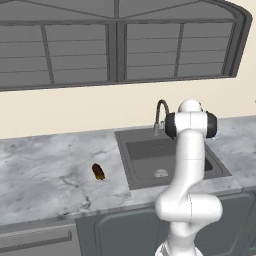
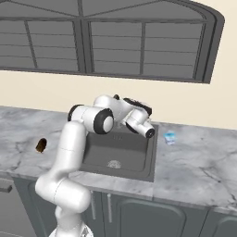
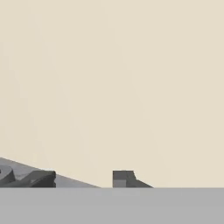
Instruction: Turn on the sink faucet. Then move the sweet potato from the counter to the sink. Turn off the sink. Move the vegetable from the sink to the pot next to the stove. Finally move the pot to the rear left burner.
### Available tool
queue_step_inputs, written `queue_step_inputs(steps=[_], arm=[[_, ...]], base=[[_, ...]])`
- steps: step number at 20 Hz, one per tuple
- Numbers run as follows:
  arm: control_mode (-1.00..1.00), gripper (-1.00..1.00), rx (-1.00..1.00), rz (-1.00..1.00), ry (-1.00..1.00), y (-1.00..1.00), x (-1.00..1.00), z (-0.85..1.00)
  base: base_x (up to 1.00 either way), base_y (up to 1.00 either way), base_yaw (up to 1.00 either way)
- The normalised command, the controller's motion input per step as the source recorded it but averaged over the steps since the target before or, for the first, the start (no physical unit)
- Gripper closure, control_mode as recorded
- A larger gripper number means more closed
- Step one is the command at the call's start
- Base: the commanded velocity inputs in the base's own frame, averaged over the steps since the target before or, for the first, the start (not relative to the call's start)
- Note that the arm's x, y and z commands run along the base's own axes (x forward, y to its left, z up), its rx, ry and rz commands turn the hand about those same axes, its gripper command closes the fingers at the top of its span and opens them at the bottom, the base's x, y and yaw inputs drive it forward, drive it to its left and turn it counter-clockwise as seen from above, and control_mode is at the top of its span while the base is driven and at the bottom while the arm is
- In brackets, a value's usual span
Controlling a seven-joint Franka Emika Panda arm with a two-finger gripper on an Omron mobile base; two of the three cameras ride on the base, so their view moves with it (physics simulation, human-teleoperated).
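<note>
Sweet potato (image 1: 98,171): small, brown, oblong; lies on the grey marbled bench (image 1: 45,170), well to the left of the sink (image 1: 145,167), apart from the basin rim. In the right base view it sits near the left edge of the bench.

Sink: dark grey rectangular basin set into the bench, drain visible on its floor. No pot or stove among the items listed here.

Faucet (image 1: 160,115): dark curved spout rising at the rear edge of the sink, partly hidden by the arm in the left base view. No water runs.

Arm: white with dark joints, rising in front of the sink cabinet, elbow bent, wrist reaching over the rear of the basin toward the wall.

Claw (image 3: 83,179): two dark tips show at the bottom of the hand view with a clear gap between them, nothing between them; spread apart, facing the cream wall (image 3: 109,78).

Small pale blue object (image 2: 170,137): rests on the bench just right of the sink; kind cannot be told.

Window (image 1: 115,45): grey, shuttered, on the wall above the sink.
</note>
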Motion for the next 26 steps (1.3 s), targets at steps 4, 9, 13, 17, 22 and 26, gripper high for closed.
queue_step_inputs(steps=[4, 9, 13, 17, 22, 26], arm=[[-1.0, 1.0, 0.05, 0.0, 0.04, -0.7, 0.0, -0.4], [-1.0, 1.0, 0.04, 0.0, 0.03, -0.71, 0.0, -0.44], [-1.0, 1.0, 0.04, 0.0, 0.01, -0.7, 0.0, -0.46], [-1.0, 1.0, 0.04, 0.0, 0.01, -0.66, 0.0, -0.47], [-1.0, 1.0, 0.04, 0.0, 0.01, -0.62, 0.0, -0.46], [-1.0, -1.0, 0.06, 0.0, 0.02, -0.55, 0.0, -0.36]], base=[[0.0, 0.0, 0.0], [0.0, 0.0, 0.0], [0.0, 0.0, 0.0], [0.0, 0.0, 0.0], [0.0, 0.0, 0.0], [0.0, 0.0, 0.0]])
